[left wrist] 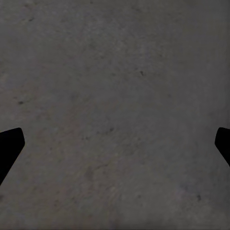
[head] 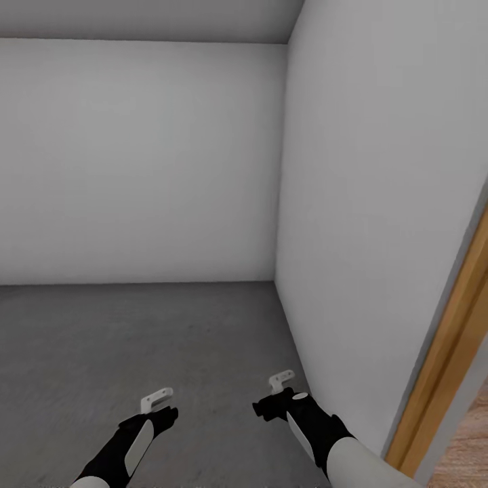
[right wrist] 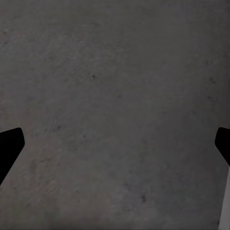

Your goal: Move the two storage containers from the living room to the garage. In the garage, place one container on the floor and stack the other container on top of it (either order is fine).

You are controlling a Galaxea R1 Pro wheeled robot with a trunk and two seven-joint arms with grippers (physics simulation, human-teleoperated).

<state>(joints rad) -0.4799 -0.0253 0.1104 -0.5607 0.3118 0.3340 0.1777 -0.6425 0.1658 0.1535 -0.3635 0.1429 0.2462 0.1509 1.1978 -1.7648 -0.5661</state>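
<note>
I face a bare corner of the garage, where two white walls meet over the grey concrete floor (head: pixel 169 339). Both storage containers are out of view. My left gripper (head: pixel 157 401) hangs low over the concrete at the lower left, open and holding nothing. Further right, close to the right-hand wall, my right gripper (head: pixel 281 383) is also open and holds nothing. In the left wrist view the dark fingertips (left wrist: pixel 10 143) sit wide apart over mottled concrete (left wrist: pixel 115 96). The right wrist view has the same wide gap between its fingertips (right wrist: pixel 10 143) above the floor (right wrist: pixel 115 96).
The right-hand white wall (head: pixel 379 203) runs close beside my right arm. A wooden door frame (head: pixel 451 352) stands at the far right, with light wood-plank flooring (head: pixel 468 447) beyond it. The back wall (head: pixel 135 163) closes off the concrete ahead.
</note>
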